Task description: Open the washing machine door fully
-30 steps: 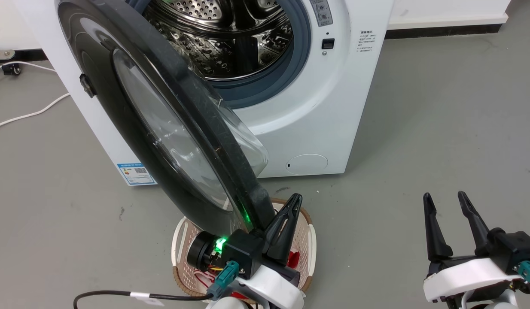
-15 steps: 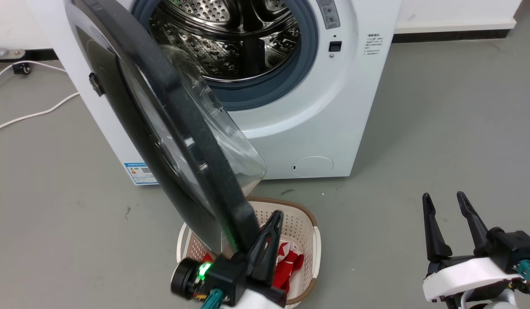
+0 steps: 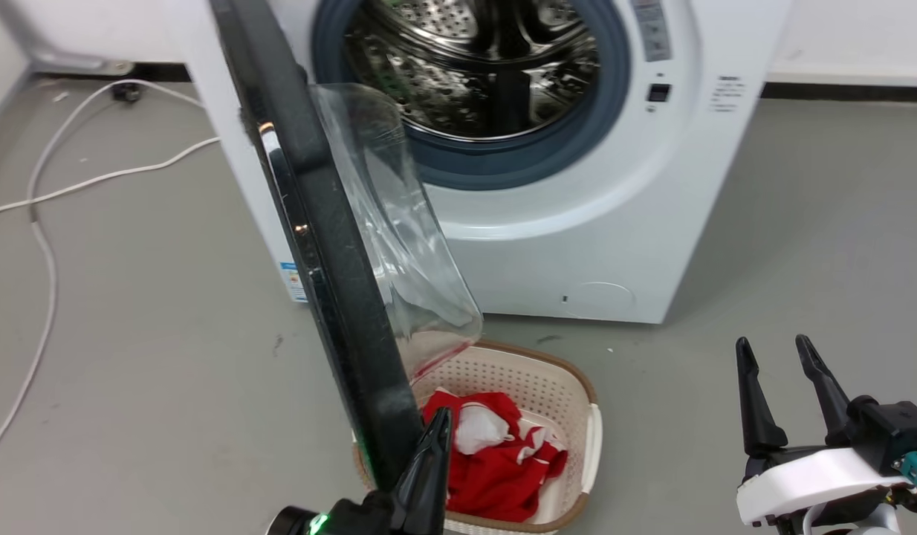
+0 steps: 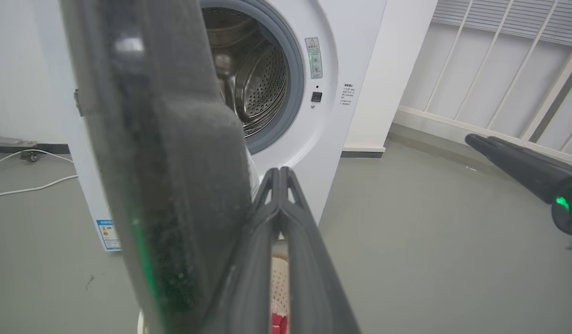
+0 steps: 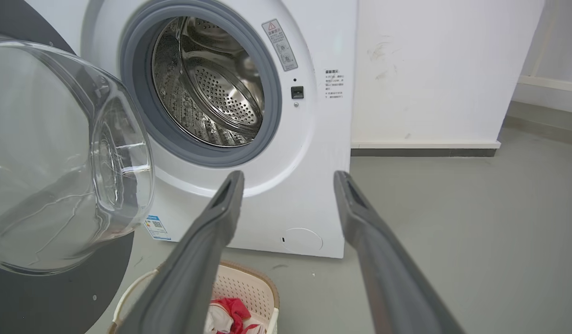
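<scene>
Left claw (image 3: pixel 438 437), clenched empty, rests just right of the lower rim of the round black-rimmed, glass-bowled washing machine door (image 3: pixel 332 245), which stands edge-on, roughly half open. Right claw (image 3: pixel 774 348), released, is well apart.

Bright, even room light, barely a shadow. Just left of the left gripper (image 4: pixel 279 172) the washing machine door (image 4: pixel 174 162) is one soft blur, green glow on its rim. Left of the right gripper (image 5: pixel 288 175), glare streaks its glass.
</scene>
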Available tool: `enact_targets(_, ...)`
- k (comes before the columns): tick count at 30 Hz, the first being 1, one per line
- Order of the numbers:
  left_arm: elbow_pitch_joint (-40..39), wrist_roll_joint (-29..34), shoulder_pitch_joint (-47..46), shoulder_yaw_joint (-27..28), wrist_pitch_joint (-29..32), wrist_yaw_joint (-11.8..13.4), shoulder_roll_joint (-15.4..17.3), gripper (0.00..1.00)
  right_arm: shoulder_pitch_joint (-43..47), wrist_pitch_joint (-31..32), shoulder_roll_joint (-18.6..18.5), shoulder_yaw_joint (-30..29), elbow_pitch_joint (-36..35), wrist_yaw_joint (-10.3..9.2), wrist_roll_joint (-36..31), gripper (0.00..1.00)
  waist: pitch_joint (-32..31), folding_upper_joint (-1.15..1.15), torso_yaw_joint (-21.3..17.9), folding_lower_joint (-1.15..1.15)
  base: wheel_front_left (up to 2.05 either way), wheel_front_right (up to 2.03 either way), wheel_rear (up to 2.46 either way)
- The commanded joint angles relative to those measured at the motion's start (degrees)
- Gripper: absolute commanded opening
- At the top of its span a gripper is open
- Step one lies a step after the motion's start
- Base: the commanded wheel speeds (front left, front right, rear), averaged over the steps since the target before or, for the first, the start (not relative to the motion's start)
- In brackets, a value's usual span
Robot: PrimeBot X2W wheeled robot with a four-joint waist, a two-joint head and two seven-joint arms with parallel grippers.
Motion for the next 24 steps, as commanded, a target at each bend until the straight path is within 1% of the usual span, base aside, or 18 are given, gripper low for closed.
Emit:
enact_targets(1, -0.25, -0.44, 1.04, 1.80, -0.30, 1.28, 0.97, 0.00, 0.53, 0.20, 0.14, -0.02, -0.42, -0.04, -0.26, 1.00, -0.13, 0.00, 2.28, 0.00, 0.00, 0.00, 0.00)
enact_targets(8, -1.28, -0.92, 2.95, 5.11, -0.81, 3.68, 2.28, 0.00, 0.62, 0.85, 0.13, -0.04, -1.15, -0.04, -0.35, 1.00, -0.07, 0.00, 6.77, 0.00, 0.00, 0.00, 0.00)
enact_targets(13, -1.16, -1.44, 2.31, 9.57, -1.15, 5.20, 4.48, 0.00, 0.30, 1.21, 0.12, -0.06, -1.59, -0.04, -0.18, 1.00, 0.60, 0.00, 8.63, 0.00, 0.00, 0.00, 0.00)
enact_targets(16, -0.77, -2.22, 1.49, 13.01, -1.26, 5.72, 5.78, 0.00, -0.17, 1.36, 0.12, 0.11, -1.76, -0.04, -0.39, 1.00, 1.13, 0.00, 9.00, 0.00, 0.00, 0.00, 0.00)
enact_targets(18, -0.21, -3.32, 0.75, 16.30, -1.39, 5.93, 6.77, 0.00, -0.49, 1.53, 0.11, 0.16, -1.99, -0.04, -0.48, 1.00, 1.57, 0.00, 9.05, 0.00, 0.00, 0.00, 0.00)
enact_targets(20, -0.29, -4.37, 0.30, 18.93, -1.52, 6.51, 6.87, 0.00, -0.67, 1.67, 0.12, 0.19, -2.08, -0.03, -0.48, 1.00, 2.01, 0.00, 9.04, 0.00, 0.00, 0.00, 0.00)
enact_targets(22, 0.37, -5.12, -0.51, 22.10, -1.56, 6.96, 7.82, 0.00, -0.77, 1.75, 0.11, -0.01, -2.13, -0.04, -0.60, 1.00, 2.52, 0.00, 9.02, 0.00, 0.00, 0.00, 0.00)
enact_targets(24, 0.17, -6.64, -1.72, 25.54, -1.62, 7.02, 7.54, 0.00, -0.90, 1.87, 0.11, -0.15, -2.30, -0.04, -0.80, 1.00, 3.05, 0.00, 8.91, 0.00, 0.00, 0.00, 0.00)
